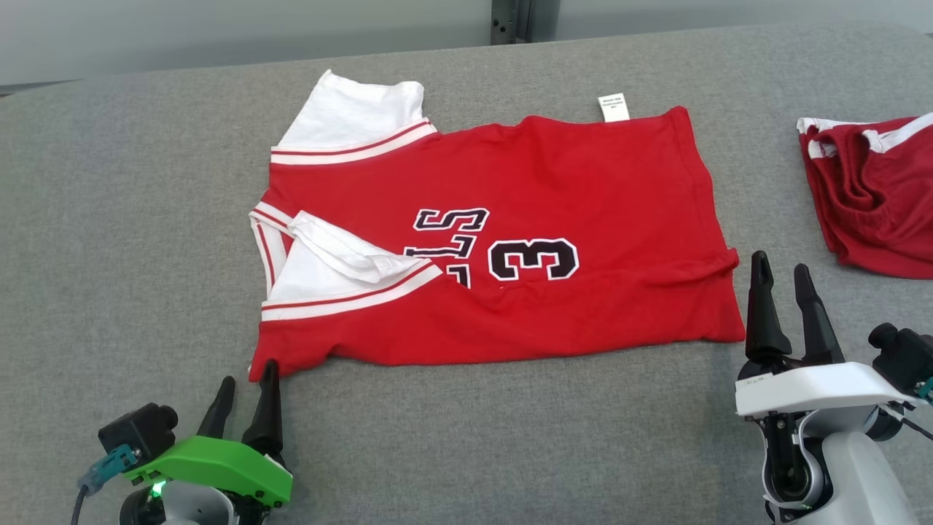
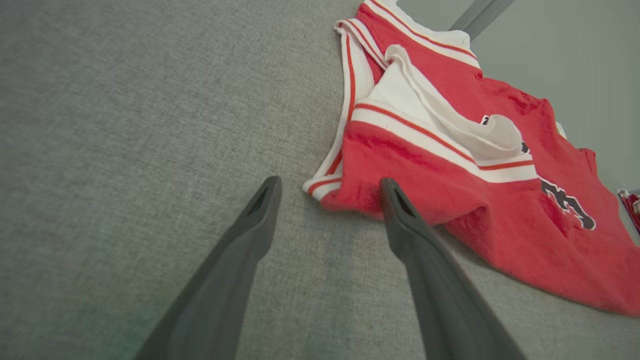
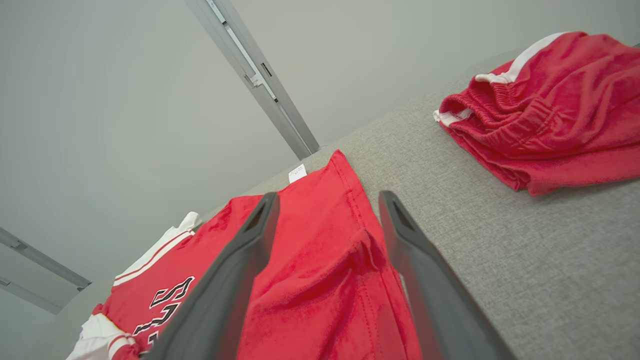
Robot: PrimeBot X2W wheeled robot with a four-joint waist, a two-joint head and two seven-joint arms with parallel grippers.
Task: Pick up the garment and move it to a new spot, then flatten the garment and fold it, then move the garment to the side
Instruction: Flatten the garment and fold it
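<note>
Item: red basketball jersey [image 1: 510, 240]; lies spread in the centre of the head view on the grey fabric-covered table [image 1: 109, 219]; laid sideways, with the white-trimmed shoulder and neck openings toward frame left and the hem toward frame right; white lining turned out at the upper left and mid left; black-and-white numeral "3" and partial lettering at its middle, the lower part of the lettering covered by a fold of red cloth along the near edge; white care label [image 1: 613, 106] projecting from the top edge.

Left end effector [image 1: 249, 372]: lower left of the head view, green housing; fingers spread apart, nothing between them; one fingertip at the jersey's lower left corner, contact not determinable; in the left wrist view the left end effector [image 2: 330, 182] frames bare table, with the jersey [image 2: 450, 190] corner just beside the right-hand finger.

Right end effector [image 1: 781, 262]: lower right of the head view, white housing; fingers apart, empty; positioned just beside the hem at the jersey's right edge; in the right wrist view the right end effector [image 3: 327, 196] straddles the rumpled hem of the jersey [image 3: 320, 280] without closing on it.

Also present: red shorts [image 1: 875, 197] with white trim, bunched at the right edge of the frame, well apart from the jersey; seen at the upper right of the right wrist view [image 3: 550, 110].
</note>
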